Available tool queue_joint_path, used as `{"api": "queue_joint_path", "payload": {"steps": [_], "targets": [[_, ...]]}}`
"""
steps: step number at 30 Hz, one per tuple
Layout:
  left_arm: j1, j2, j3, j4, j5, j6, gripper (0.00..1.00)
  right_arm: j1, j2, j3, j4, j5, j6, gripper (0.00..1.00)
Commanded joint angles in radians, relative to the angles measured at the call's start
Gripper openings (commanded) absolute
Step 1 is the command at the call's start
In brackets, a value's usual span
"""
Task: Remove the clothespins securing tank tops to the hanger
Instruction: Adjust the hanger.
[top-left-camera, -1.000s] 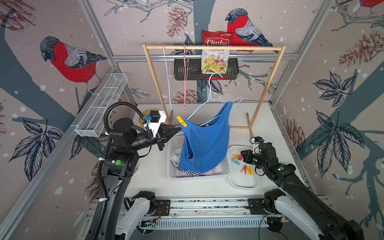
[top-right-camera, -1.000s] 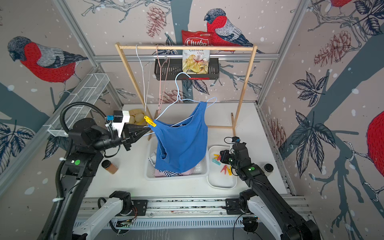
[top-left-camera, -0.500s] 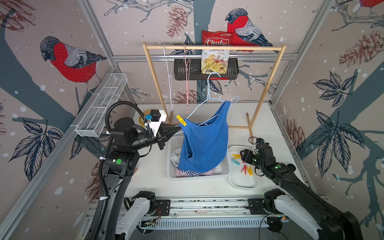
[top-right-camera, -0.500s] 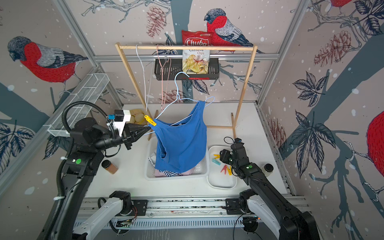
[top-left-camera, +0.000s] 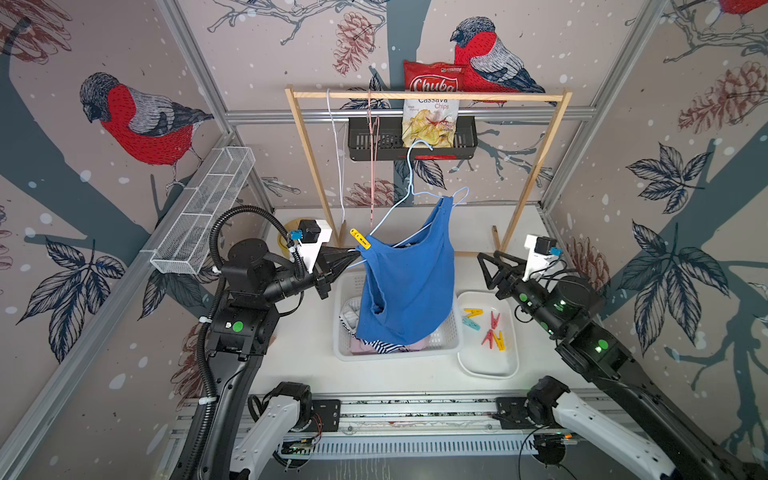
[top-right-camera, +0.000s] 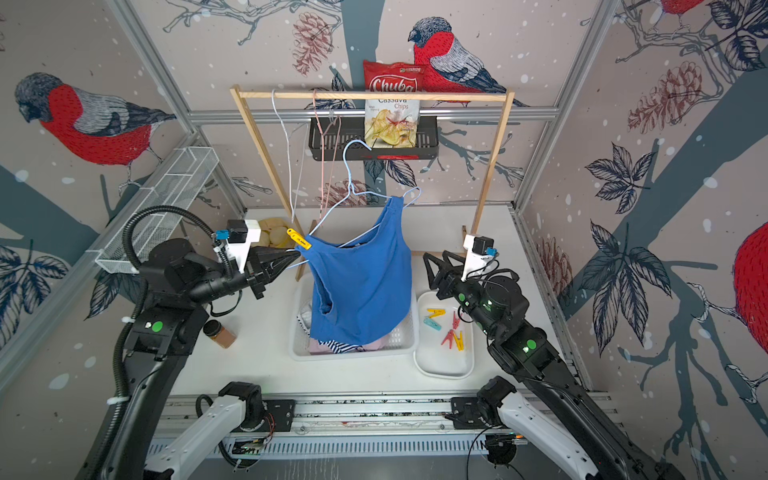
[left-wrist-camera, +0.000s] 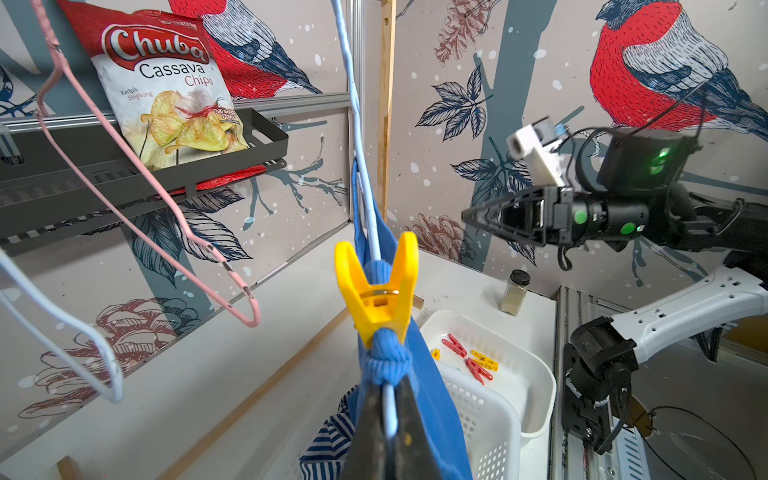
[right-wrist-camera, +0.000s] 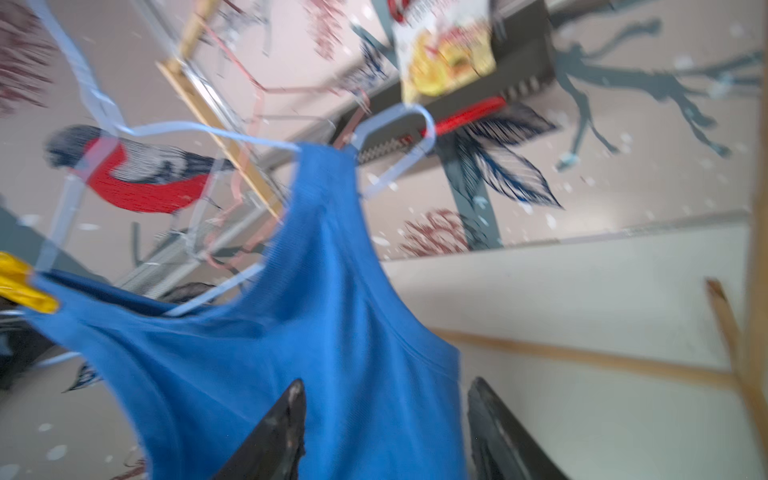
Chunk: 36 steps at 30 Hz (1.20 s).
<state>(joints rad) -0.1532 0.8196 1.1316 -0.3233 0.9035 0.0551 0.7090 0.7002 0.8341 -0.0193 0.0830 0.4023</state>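
My left gripper (top-left-camera: 352, 252) is clamped tight on the pale-blue wire of the hanger (left-wrist-camera: 374, 228), at the end nearest that arm. In the left wrist view the wire runs out between the fingertips. Just beyond the grip a yellow pin (left-wrist-camera: 376, 291) pinches one strap of the blue top (top-left-camera: 409, 286) onto the wire, its handles pointing up and away. The other strap is looped over the hanger's far shoulder. The top droops into the white basket (top-left-camera: 444, 336) on the counter (top-left-camera: 299, 357), where a striped top (top-left-camera: 376, 345) lies (something pale pink seems to lie beside it, though it is mostly covered). My right gripper (top-left-camera: 486, 254) hangs in the air to the right of the blue top, near it but not touching. Its jaws stand open with nothing between them. Its wrist view is blurred and shows blue cloth ahead of the two fingers. In the white tray (top-left-camera: 490, 368) just beside the basket lie five pins (top-left-camera: 488, 337): two yellow, two red, one teal.
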Motion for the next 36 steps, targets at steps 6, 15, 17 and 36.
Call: {"api": "queue_joint_path", "payload": {"steps": [6, 15, 17, 36], "targets": [[-0.071, -0.009, -0.02, 0.097, -0.088, 0.046, 0.0, 0.197, 0.354, 0.448, 0.036, 0.149, -0.259, 0.68], [-0.087, -0.041, -0.071, 0.185, -0.151, 0.021, 0.0, 0.22, 0.58, 0.737, 0.003, 0.18, -0.301, 0.7], [-0.089, -0.042, -0.071, 0.19, -0.156, 0.018, 0.0, 0.221, 0.615, 0.781, -0.027, 0.158, -0.307, 0.7], [-0.131, -0.044, -0.066, 0.156, -0.141, 0.052, 0.0, 0.221, 0.726, 0.881, -0.057, 0.068, -0.332, 0.63]]}}
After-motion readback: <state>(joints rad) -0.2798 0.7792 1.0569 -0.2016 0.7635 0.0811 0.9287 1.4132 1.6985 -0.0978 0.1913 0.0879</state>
